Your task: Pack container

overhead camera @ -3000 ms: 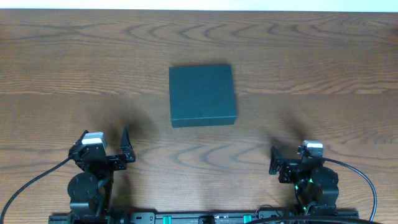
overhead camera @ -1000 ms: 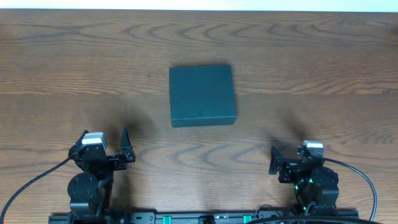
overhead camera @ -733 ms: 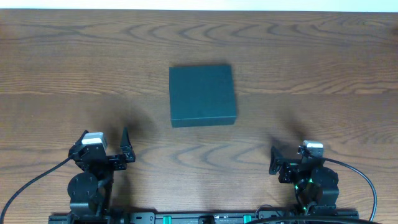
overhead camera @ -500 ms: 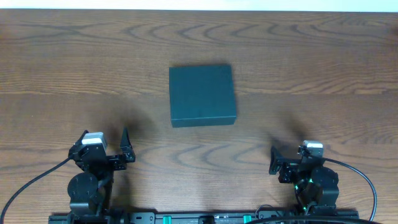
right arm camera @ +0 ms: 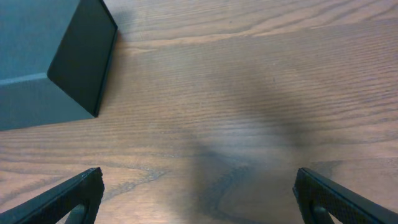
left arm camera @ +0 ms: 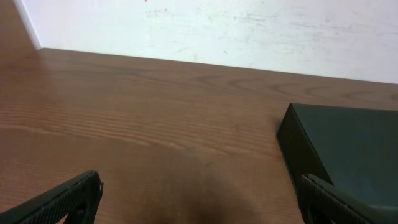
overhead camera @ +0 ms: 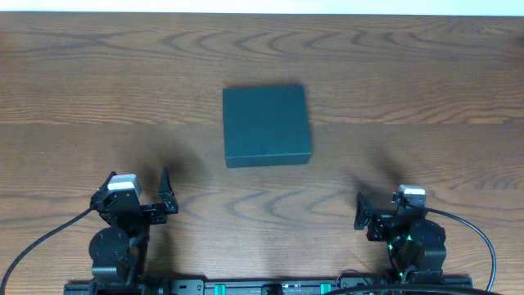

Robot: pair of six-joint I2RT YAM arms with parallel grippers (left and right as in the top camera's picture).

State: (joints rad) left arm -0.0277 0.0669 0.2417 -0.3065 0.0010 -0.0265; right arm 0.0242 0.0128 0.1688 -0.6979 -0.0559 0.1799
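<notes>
Overhead: matte teal boxy container (overhead camera: 267, 125) on woodgrain table (overhead camera: 82, 90); left tool (left arm camera: 199, 196), right tool (right arm camera: 198, 186) spread, empty.

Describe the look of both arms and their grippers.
Both are black with rounded joint housings. The left arm and the right arm each carry a white-and-grey block near the wrist and trail a thin black cable. A green light glows on the right arm. The left gripper and the right gripper have dark fingers.
</notes>
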